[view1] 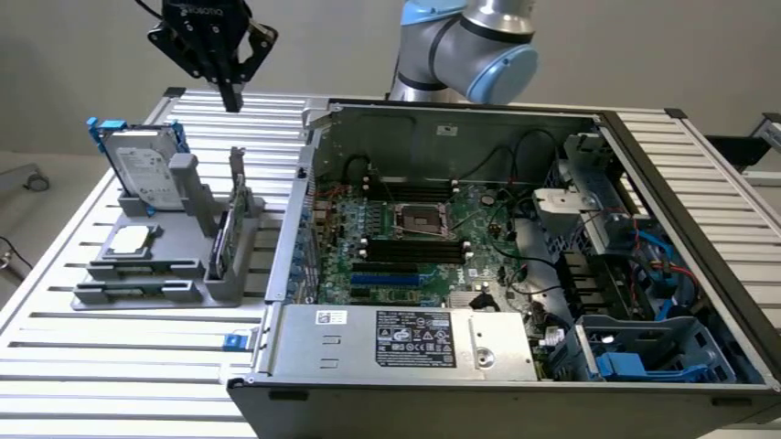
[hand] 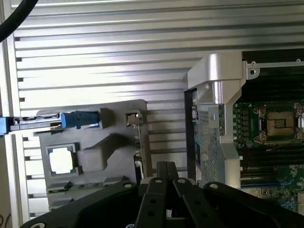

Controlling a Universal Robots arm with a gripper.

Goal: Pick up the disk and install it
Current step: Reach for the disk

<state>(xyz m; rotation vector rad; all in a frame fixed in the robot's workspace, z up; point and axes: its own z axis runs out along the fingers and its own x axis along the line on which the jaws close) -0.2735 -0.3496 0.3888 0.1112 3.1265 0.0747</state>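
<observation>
Black two-fingered gripper (view1: 230, 97) of the pale blue and silver robot arm (view1: 470, 41) hangs clenched and empty, fingertips pressed together, over the slatted aluminium table (view1: 110, 366) off the far corner of the open grey metal computer case (view1: 452, 119), on the exterior view's left of it

The disk (view1: 144, 174), a silver-grey rectangular hard drive with a white label and a blue plastic carrier bracket, stands on edge in a grey plastic holder stand (view1: 159, 291) beside the case on that same side, well apart from the gripper and untouched. A small flat silver square chip (view1: 128, 240) lies in the same stand, nearer the case's front than the disk. Inside the case the green motherboard (view1: 415, 238) lies exposed, with a blue drive caddy (view1: 623, 364) at the front corner on the exterior view's right

The disk looks rigid and dense, likely heavy for its size, with smooth metal faces that could slip under a light pinch; it is probably sensitive to knocks, so a bump against the case wall is the risk. Its upper part rises clear of the stand, and the soundest hold appears to be across its thin sides near that top edge, on the blue bracket's rails rather than the labelled face
</observation>
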